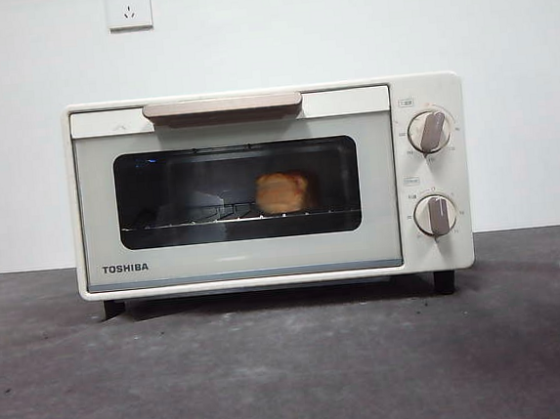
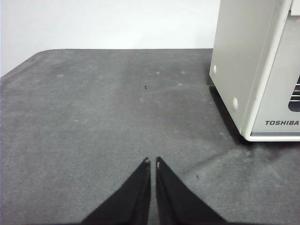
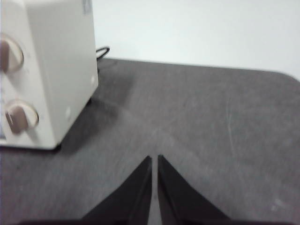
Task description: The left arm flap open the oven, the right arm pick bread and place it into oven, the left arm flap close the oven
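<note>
The bun (image 1: 282, 193) sits on the rack inside the shut TOSHIBA toaster oven (image 1: 268, 186), at about 3 o'clock of the window's centre. Left pincer (image 2: 151, 161) and right pincer (image 3: 154, 158) hover together and empty; the job looks finished, so keep clear.

You've got a cream-white boxy metal toaster oven (image 1: 265, 260) with dark glass window, tan bar handle (image 1: 222, 106), tan-and-white knobs (image 1: 429, 131). Golden-orange knobbly bun (image 1: 282, 193) inside. Dark grey mottled tabletop (image 1: 295, 375), white wall (image 1: 19, 144). Black end effectors (image 2: 151, 162).

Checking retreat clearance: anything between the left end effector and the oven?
Nothing: only bare dark tabletop lies between the left end effector and the oven, per the left wrist view.
</note>
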Motion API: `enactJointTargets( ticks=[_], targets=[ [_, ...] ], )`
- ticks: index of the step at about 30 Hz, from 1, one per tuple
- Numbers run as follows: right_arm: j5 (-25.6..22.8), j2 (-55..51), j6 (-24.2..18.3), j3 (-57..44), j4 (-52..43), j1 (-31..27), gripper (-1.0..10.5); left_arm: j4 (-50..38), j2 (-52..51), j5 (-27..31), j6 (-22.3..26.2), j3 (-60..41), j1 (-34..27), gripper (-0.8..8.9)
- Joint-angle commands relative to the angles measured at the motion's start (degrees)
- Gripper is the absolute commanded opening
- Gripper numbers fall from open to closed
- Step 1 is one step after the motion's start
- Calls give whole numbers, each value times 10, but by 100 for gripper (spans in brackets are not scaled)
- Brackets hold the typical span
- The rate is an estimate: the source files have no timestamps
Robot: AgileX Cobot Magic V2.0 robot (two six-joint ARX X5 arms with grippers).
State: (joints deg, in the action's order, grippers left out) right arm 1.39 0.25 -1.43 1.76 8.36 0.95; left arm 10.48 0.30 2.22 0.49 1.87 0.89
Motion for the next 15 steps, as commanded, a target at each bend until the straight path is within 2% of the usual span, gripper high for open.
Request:
enactJointTargets(
  ticks=[1,15],
  targets=[
    [1,0,16,-12,3,0,18,3,-1,4,-1,-12,-1,29],
    [-1,0,14,-12,5,0,18,3,-1,4,-1,-12,-1,29]
  ],
)
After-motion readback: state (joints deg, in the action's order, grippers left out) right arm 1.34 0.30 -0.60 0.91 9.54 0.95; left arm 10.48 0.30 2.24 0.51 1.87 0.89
